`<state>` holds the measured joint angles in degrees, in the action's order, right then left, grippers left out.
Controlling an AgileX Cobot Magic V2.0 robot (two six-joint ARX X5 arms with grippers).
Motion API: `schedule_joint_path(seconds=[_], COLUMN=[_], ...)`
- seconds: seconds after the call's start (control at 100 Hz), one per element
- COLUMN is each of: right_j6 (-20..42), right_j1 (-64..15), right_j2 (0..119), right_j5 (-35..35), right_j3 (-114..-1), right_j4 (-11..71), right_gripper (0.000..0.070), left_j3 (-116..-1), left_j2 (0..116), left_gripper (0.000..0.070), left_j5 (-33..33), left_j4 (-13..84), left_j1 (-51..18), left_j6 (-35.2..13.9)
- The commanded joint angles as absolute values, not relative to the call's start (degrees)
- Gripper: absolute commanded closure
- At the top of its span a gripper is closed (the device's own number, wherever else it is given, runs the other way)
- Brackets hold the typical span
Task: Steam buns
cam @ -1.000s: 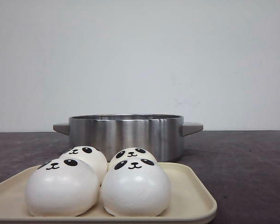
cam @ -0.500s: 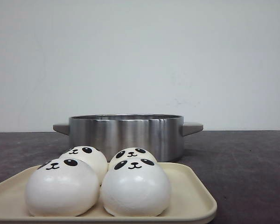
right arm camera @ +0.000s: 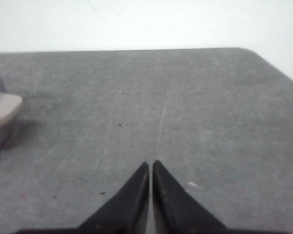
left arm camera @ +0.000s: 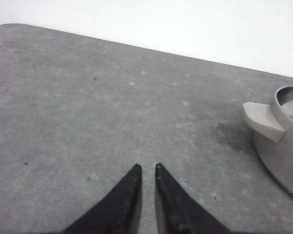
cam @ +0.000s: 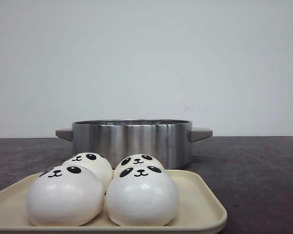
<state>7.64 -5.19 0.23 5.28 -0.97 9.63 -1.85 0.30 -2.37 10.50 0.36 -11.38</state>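
Note:
Several white panda-faced buns sit close together on a cream tray (cam: 200, 207) at the front of the table: one at the front left (cam: 64, 197), one at the front right (cam: 141, 197), two more behind them (cam: 90, 163). A steel pot (cam: 132, 141) with grey handles stands just behind the tray. Neither arm shows in the front view. My left gripper (left arm camera: 147, 168) hovers over bare table with its tips almost together and nothing between them, the pot's handle (left arm camera: 263, 122) off to its side. My right gripper (right arm camera: 151, 163) is shut and empty over bare table.
The table is dark grey with a rounded far corner (right arm camera: 249, 51) and a white wall behind. The pot's other handle (right arm camera: 2, 109) shows at the edge of the right wrist view.

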Motion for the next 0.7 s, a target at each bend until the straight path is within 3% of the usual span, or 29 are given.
schedule_joint_path(seconds=[0.0,0.11,0.21,0.33,0.41,0.69], right_j6=[16.78,27.24,35.7,44.42,40.56,11.62], right_j1=[-5.28,-5.28,-5.28,-5.28,-5.28,-5.26], right_j2=[0.21,0.21,0.21,0.4,1.72,16.01], right_j5=[3.81,-2.31,-10.26,-13.98,-14.76,-11.35], right_j3=[-0.75,-0.78,-0.89,-4.91,-11.16,-41.65], right_j4=[8.88,6.26,-1.13,-3.6,0.3,18.79], right_gripper=[0.0694,0.0694,0.0694,0.0695,0.0695,0.0695], left_j3=[-1.13,-2.0,-3.92,-7.62,-13.1,-42.76], left_j2=[0.16,0.16,0.16,0.49,1.87,21.96], left_gripper=[0.07,0.07,0.07,0.0696,0.0695,0.0696], left_j5=[-0.34,4.45,12.01,22.52,23.73,21.87], left_j4=[10.74,10.83,10.26,8.19,11.05,26.26], left_j1=[0.38,0.38,0.38,0.36,0.36,0.23], left_j6=[-18.35,-26.28,-29.78,-28.29,-25.8,-16.47])
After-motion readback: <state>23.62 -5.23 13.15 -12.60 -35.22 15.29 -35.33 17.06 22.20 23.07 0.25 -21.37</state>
